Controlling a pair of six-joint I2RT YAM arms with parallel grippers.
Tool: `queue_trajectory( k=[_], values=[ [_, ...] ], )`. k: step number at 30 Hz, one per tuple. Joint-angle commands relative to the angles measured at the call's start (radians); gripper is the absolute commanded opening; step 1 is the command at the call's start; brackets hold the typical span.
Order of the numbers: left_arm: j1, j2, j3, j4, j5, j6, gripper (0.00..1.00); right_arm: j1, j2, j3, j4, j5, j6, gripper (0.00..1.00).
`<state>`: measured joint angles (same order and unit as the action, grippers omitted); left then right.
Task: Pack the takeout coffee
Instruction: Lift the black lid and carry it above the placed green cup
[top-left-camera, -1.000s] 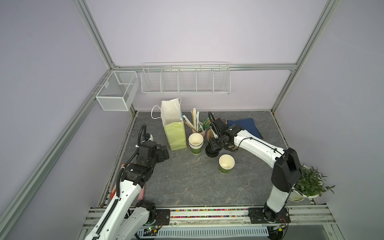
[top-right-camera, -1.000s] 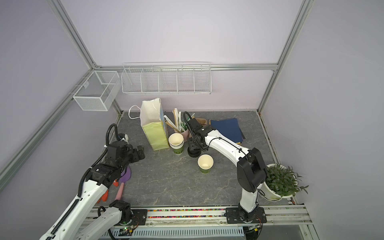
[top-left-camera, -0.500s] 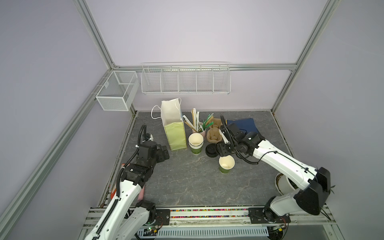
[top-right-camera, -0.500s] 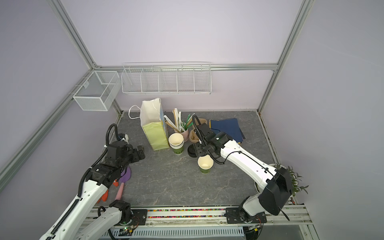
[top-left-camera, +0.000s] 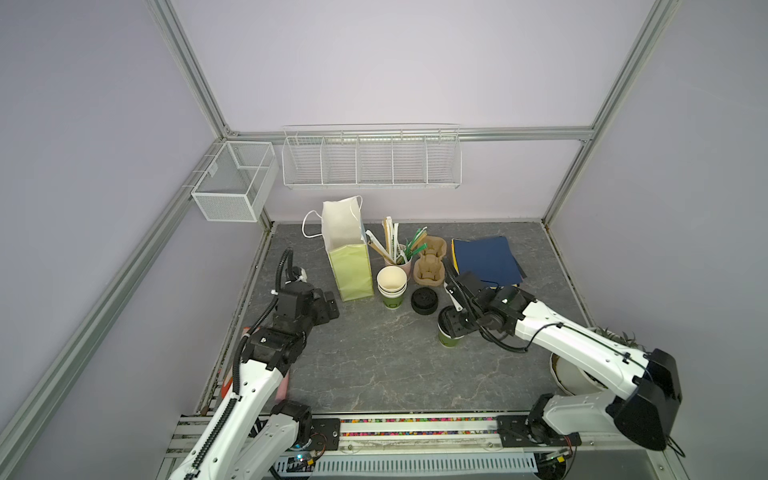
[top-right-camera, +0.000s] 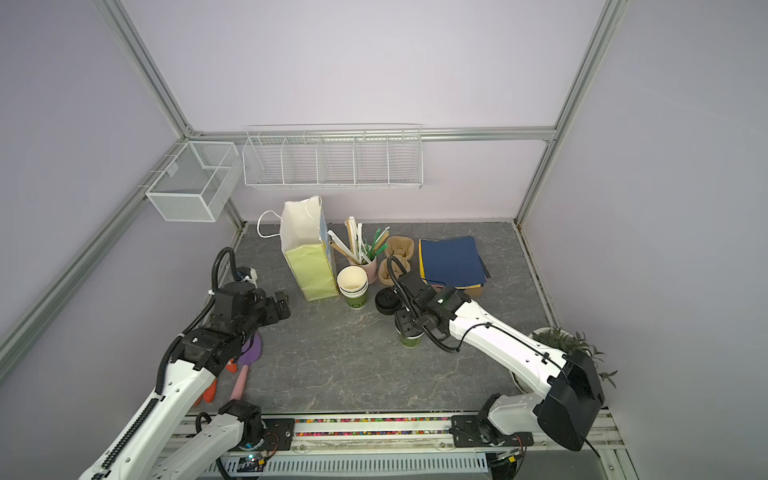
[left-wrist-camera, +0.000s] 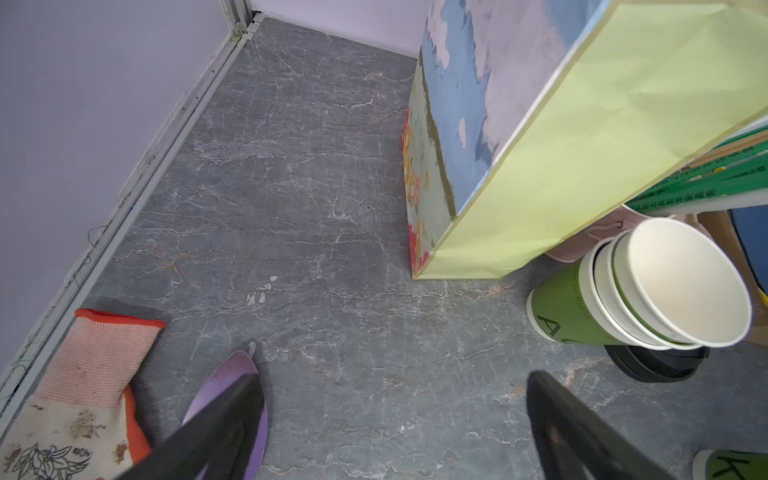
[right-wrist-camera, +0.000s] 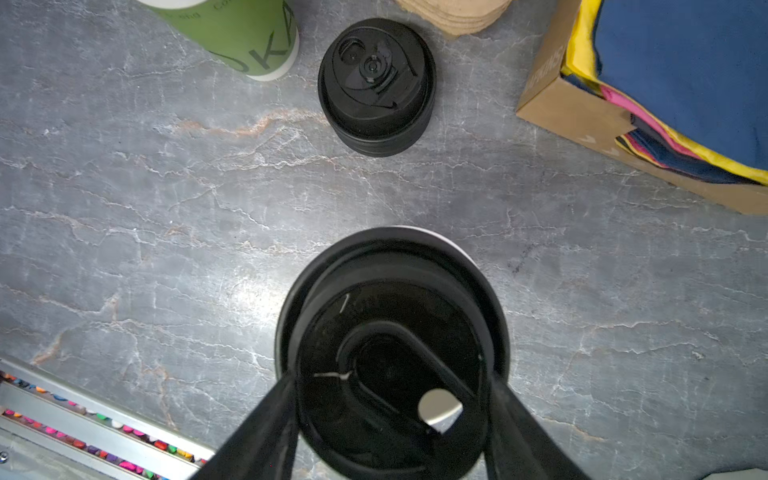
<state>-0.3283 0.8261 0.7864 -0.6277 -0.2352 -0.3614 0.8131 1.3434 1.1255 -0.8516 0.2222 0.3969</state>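
The takeout coffee is a small green cup (top-left-camera: 449, 341) (top-right-camera: 409, 341) standing right of the table's middle, with a round black lid (right-wrist-camera: 390, 332) lying over its mouth. My right gripper (top-left-camera: 454, 323) (top-right-camera: 409, 325) (right-wrist-camera: 390, 384) is shut on that lid, one finger on each side of it. Cream cup wall shows through the lid's sip hole. Whether the lid is pressed home I cannot tell. My left gripper (top-left-camera: 329, 305) (top-right-camera: 283, 308) (left-wrist-camera: 395, 380) hangs open and empty over bare table at the left.
A green paper bag (top-left-camera: 349, 259) stands open at the back. Next to it are stacked lidless cups (top-left-camera: 391, 286), stacked black lids (top-left-camera: 424, 300), a straw holder (top-left-camera: 399, 253), cardboard carriers (top-left-camera: 430, 266) and a napkin box (top-left-camera: 484, 259). A glove (left-wrist-camera: 83, 374) and purple trowel (top-right-camera: 251, 351) lie left; a plant (top-right-camera: 569, 343) right.
My right arm swung from the stack of lids to the lone green cup, carrying a black lid that now covers the cup's mouth. The left arm has stayed still.
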Motion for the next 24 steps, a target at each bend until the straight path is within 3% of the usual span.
queue_trajectory(
  k=[1,24],
  values=[
    [-0.004,-0.002,-0.002,-0.015,0.004,0.008,0.99,0.009,-0.009,-0.025,0.035,0.036,0.024,0.65],
    [-0.004,0.014,0.0,-0.014,0.007,0.008,0.99,0.012,-0.005,-0.066,0.051,0.016,0.045,0.65]
  ],
)
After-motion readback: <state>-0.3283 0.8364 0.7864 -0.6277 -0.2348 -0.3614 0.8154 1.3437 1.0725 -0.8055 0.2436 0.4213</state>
